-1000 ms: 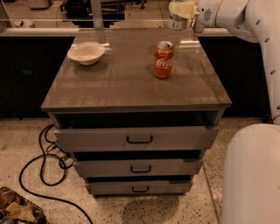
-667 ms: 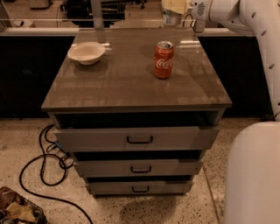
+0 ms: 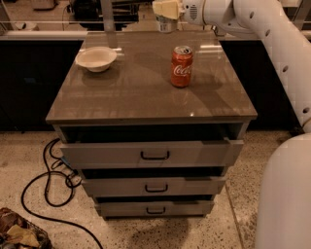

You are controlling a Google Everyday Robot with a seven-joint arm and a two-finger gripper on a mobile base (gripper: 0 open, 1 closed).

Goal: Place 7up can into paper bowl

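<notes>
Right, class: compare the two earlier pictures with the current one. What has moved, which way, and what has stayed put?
The hand, gripping the 7up can, has travelled leftward in the picture above the far edge of the table. It has gone past the red Coca-Cola can towards the paper bowl. Nothing was let go. The red can, bowl and drawers have not moved.

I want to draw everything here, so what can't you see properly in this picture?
Camera view:
Silvery-grey 7up can: mostly covered by the cream gripper holding it near the brown tabletop's back edge; markings unreadable.
Gripper: its top is cut off by the picture's upper edge.
Open grey top drawer: inside hidden in shadow under the tabletop.
</notes>
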